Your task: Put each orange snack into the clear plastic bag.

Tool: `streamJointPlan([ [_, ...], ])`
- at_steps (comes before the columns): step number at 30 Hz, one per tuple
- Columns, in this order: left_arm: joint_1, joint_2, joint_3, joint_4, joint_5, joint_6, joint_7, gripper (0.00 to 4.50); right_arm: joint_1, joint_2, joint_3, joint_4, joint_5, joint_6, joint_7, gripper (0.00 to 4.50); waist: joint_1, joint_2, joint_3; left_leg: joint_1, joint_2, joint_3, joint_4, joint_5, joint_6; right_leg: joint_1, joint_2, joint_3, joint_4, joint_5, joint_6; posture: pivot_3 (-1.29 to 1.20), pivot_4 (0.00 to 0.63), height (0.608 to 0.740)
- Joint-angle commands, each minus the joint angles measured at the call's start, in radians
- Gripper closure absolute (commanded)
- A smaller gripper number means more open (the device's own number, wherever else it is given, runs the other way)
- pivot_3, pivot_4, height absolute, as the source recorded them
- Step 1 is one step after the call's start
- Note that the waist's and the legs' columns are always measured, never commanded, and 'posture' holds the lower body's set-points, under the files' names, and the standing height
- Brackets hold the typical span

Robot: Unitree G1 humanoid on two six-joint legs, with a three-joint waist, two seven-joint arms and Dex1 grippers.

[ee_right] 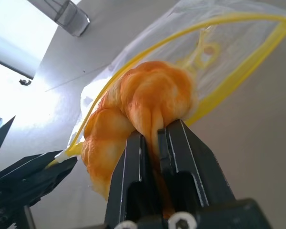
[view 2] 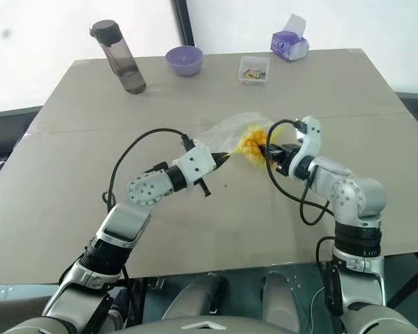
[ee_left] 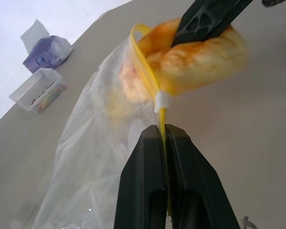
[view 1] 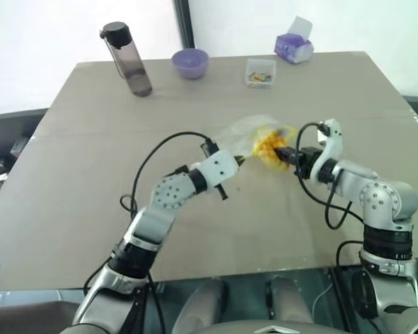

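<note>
The orange snack [ee_right: 148, 100] is pinched at its edge by my right gripper [ee_right: 155, 143], which is shut on it. It sits at the mouth of the clear plastic bag [view 1: 245, 131], partly past the yellow seal strip [ee_left: 148, 71]. My left gripper [ee_left: 164, 138] is shut on that strip at the bag's corner and holds the mouth up over the middle of the table. From the head, the snack [view 1: 268, 146] shows between the left gripper [view 1: 242, 160] and the right gripper [view 1: 282, 154]. The rest of the bag trails away towards the table's far side.
At the far edge of the brown table [view 1: 70, 209] stand a dark bottle [view 1: 129, 59], a purple bowl [view 1: 190, 62], a small clear box of coloured bits [view 1: 260, 72] and a purple tissue pack [view 1: 294, 47]. Cables loop off both wrists.
</note>
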Motion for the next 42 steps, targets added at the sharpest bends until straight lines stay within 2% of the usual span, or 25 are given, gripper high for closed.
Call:
streamJointPlan([
  [1,0.001,0.005,-0.013,-0.055,-0.023,-0.046,-0.038,4.5,-0.044,-0.01,0.003,0.009,-0.001,-0.001,-0.001,4.49,0.001,0.0,0.0,0.0,0.0,0.0,0.0,0.0,0.0,0.0,0.0,0.0,0.0,0.0,0.0,0.0,0.15,0.74],
  [10,0.006,0.009,-0.029,-0.047,-0.026,-0.075,-0.077,4.5,-0.119,-0.021,-0.044,0.089,-0.002,0.024,-0.03,4.49,0.001,0.0,0.0,0.0,0.0,0.0,0.0,0.0,0.0,0.0,0.0,0.0,0.0,0.0,0.0,0.0,0.15,0.74],
  [14,0.001,0.0,-0.034,-0.039,-0.022,-0.08,-0.076,4.5,-0.131,0.035,-0.049,0.066,0.015,0.035,-0.067,4.49,-0.001,0.0,0.0,0.0,0.0,0.0,0.0,0.0,0.0,0.0,0.0,0.0,0.0,0.0,0.0,0.0,0.15,0.74],
  [18,-0.004,-0.013,-0.03,-0.038,-0.025,-0.078,-0.066,4.5,-0.115,0.07,-0.007,0.047,-0.052,-0.032,-0.111,4.49,-0.002,0.0,0.0,0.0,0.0,0.0,-0.001,0.0,0.0,-0.001,0.0,0.0,0.0,0.0,0.0,0.0,0.15,0.74],
  [19,-0.004,-0.015,-0.028,-0.039,-0.026,-0.077,-0.065,4.5,-0.113,0.075,-0.007,0.05,-0.06,-0.04,-0.12,3.6,-0.002,0.0,0.0,0.0,0.0,0.0,-0.001,0.0,0.0,-0.001,0.0,0.0,0.0,0.0,0.0,0.0,0.15,0.74],
  [21,-0.003,-0.027,-0.015,-0.04,-0.038,-0.064,-0.055,4.5,-0.104,0.087,-0.014,0.056,-0.074,-0.07,-0.134,2.81,0.002,0.0,0.0,-0.001,0.0,0.0,0.0,0.0,0.0,-0.001,0.0,0.0,0.0,0.0,0.0,0.0,0.15,0.74],
  [23,-0.002,-0.073,0.042,-0.04,-0.097,0.011,-0.012,4.5,-0.078,0.039,0.032,0.013,-0.078,-0.086,-0.071,1.82,0.003,0.0,0.0,-0.001,0.0,0.0,0.0,0.0,0.0,-0.001,0.0,0.0,0.0,0.0,0.0,0.0,0.15,0.74],
  [29,-0.002,-0.122,0.124,-0.044,-0.178,0.125,0.03,4.5,-0.008,-0.095,0.031,-0.097,-0.013,-0.068,0.072,1.82,-0.002,0.0,0.0,-0.001,0.0,0.0,0.0,0.0,0.0,-0.001,0.0,0.0,0.0,0.0,0.0,0.0,0.15,0.74],
  [34,-0.007,-0.132,0.143,-0.051,-0.207,0.162,0.047,4.5,0.03,-0.167,-0.003,-0.145,0.034,-0.045,0.12,1.82,0.0,0.0,0.0,-0.001,0.0,0.0,0.0,0.0,0.0,-0.001,0.0,0.0,0.0,0.0,0.0,0.0,0.15,0.74],
  [37,-0.007,-0.135,0.149,-0.05,-0.221,0.171,0.053,4.5,0.073,-0.254,0.001,-0.179,-0.003,-0.105,0.167,1.82,0.01,0.0,0.0,-0.002,0.0,-0.001,0.0,0.0,0.0,-0.001,0.0,-0.001,-0.001,0.0,0.0,0.0,0.15,0.74],
  [42,-0.01,-0.13,0.141,-0.04,-0.218,0.16,0.056,4.5,0.201,-0.526,0.146,-0.232,-0.167,-0.366,0.398,1.82,0.012,0.0,0.0,-0.002,-0.001,0.0,0.001,-0.001,0.001,0.0,-0.001,-0.002,-0.003,0.0,0.0,0.0,0.15,0.74],
])
